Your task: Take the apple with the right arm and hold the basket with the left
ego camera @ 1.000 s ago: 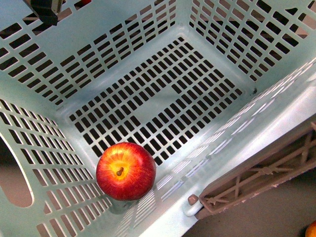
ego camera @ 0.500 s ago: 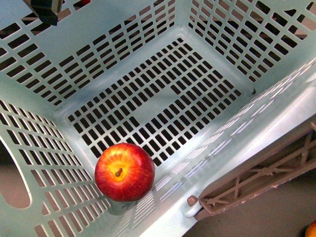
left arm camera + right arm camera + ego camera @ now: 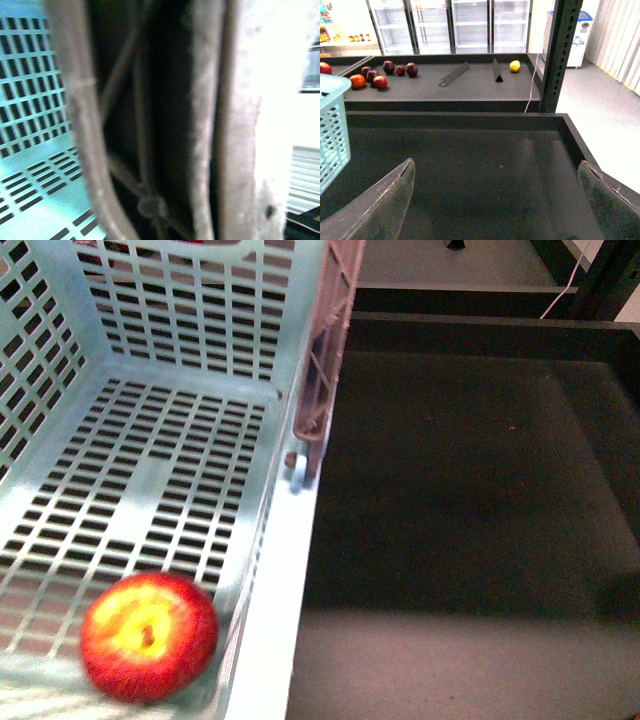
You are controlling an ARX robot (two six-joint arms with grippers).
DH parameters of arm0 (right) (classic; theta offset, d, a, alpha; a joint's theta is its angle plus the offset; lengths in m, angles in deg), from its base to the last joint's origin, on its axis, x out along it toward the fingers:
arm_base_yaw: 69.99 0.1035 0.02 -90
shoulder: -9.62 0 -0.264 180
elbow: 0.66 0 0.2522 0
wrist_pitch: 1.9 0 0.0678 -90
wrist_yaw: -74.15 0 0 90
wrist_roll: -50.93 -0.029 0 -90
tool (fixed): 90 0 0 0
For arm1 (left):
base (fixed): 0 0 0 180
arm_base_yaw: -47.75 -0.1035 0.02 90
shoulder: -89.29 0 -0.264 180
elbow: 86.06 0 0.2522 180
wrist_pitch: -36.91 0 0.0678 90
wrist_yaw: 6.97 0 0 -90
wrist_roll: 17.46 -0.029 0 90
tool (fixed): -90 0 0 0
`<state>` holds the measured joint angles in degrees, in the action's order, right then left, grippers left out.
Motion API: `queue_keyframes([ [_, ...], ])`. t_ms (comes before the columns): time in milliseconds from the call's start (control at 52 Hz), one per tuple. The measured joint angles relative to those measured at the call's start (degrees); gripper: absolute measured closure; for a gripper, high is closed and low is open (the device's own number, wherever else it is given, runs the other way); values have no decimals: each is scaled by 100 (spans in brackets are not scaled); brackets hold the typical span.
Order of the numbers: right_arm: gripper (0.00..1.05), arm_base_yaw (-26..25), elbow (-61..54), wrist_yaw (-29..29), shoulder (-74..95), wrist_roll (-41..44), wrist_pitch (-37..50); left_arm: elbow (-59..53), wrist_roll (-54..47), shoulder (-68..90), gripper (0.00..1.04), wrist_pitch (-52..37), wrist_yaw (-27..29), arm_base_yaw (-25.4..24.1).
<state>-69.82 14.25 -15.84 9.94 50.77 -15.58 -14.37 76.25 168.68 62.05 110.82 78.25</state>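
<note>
The red apple (image 3: 148,636) with a yellow patch lies inside the aqua basket (image 3: 282,580), in its near corner in the front view, blurred. A brownish-grey ribbed handle (image 3: 328,350) hangs along the basket's right rim. The left wrist view is filled by that blurred handle (image 3: 210,125) close up, with the basket's slotted wall (image 3: 30,100) beside it; my left gripper is shut on the basket, its fingers hidden. My right gripper (image 3: 497,197) is open and empty above a dark tray (image 3: 470,165); a corner of the basket (image 3: 331,130) shows beside it. Neither arm shows in the front view.
The dark tray (image 3: 470,480) lies to the right of the basket. In the right wrist view a far shelf holds several dark red and orange fruits (image 3: 375,75), a yellow fruit (image 3: 514,65) and black dividers (image 3: 455,73). A black post (image 3: 560,55) stands at the tray's far corner.
The basket has swung sharply: it now sits at the left with the dark tray exposed at the right. The apple stays in the basket's near corner, now lower left and blurred.
</note>
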Motion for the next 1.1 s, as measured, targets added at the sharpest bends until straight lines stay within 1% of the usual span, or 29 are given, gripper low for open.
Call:
queue_keyframes([
  [58,9,0,0,-2,0,0,0,-46,26,13,90,-129,-179,-229],
  [192,9,0,0,-13,0,0,0,-83,33,251,90,-466,-675,-951],
  [365,9,0,0,-11,0,0,0,-101,-39,678,90,-603,-905,-1464],
  [500,9,0,0,-13,0,0,0,-98,-170,1021,90,-660,-1047,-1676],
  [615,9,0,0,-13,0,0,0,-66,-382,1504,90,-804,-1432,-1825],
  [731,9,0,0,-13,0,-2,0,-13,-507,1869,90,-933,-1698,-1943],
  [923,9,0,0,-11,0,-2,0,11,-612,2415,90,-1419,-1851,-2288],
  [1096,9,0,0,-11,0,0,0,116,-597,2778,90,-1773,-1939,-2371],
])
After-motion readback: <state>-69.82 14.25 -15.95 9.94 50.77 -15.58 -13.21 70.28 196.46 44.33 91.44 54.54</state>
